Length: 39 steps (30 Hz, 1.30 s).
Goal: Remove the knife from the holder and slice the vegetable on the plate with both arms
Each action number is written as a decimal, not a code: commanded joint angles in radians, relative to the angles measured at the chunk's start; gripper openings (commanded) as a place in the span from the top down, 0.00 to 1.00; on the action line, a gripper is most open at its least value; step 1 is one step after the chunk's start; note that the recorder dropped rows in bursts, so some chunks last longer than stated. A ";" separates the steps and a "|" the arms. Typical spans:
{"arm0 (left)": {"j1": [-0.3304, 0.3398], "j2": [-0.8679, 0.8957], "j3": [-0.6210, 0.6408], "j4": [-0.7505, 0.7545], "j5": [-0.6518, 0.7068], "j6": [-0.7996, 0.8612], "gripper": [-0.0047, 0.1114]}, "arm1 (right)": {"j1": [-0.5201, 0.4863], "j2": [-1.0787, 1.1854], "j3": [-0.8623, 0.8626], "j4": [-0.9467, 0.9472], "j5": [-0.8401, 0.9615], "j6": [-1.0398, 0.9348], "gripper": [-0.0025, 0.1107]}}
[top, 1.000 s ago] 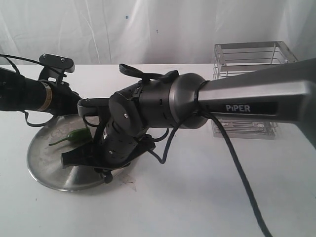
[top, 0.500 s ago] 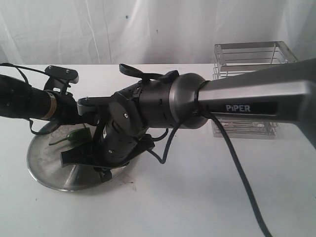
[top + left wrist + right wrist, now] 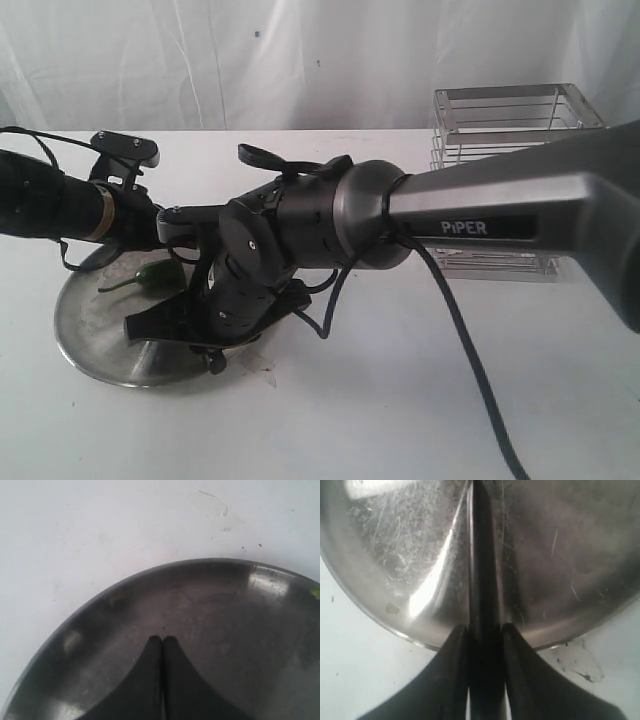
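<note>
The steel plate (image 3: 90, 335) lies at the left of the table, and the small dark green vegetable (image 3: 152, 276) rests on its far side. My right gripper (image 3: 484, 629) is shut on the black knife (image 3: 481, 555); its thin blade runs out across the plate (image 3: 560, 555). In the exterior view the right gripper (image 3: 160, 325) hangs low over the plate's near half, the knife hard to tell from the fingers. My left gripper (image 3: 162, 639) is shut with nothing in it, just above the plate (image 3: 225, 610). The left arm (image 3: 60, 205) reaches in behind the vegetable.
The silver wire holder (image 3: 500, 120) stands at the back right, partly behind the grey PiPER sleeve (image 3: 500, 215). A black cable (image 3: 470, 370) hangs from the right arm towards the table's front. Small dark crumbs (image 3: 580, 665) lie on the white table beside the plate's rim.
The left arm has come down a little, towards the vegetable. The right gripper has since stayed almost still over the plate, still holding the knife.
</note>
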 commanded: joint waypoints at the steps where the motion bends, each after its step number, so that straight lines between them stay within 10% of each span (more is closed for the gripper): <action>1: 0.001 0.058 0.007 0.018 -0.032 0.002 0.96 | 0.001 0.003 -0.006 -0.007 -0.026 -0.009 0.98; 39: 0.008 0.044 -0.012 -0.097 -0.064 -0.009 0.96 | -0.002 0.003 -0.003 -0.134 0.037 0.031 0.98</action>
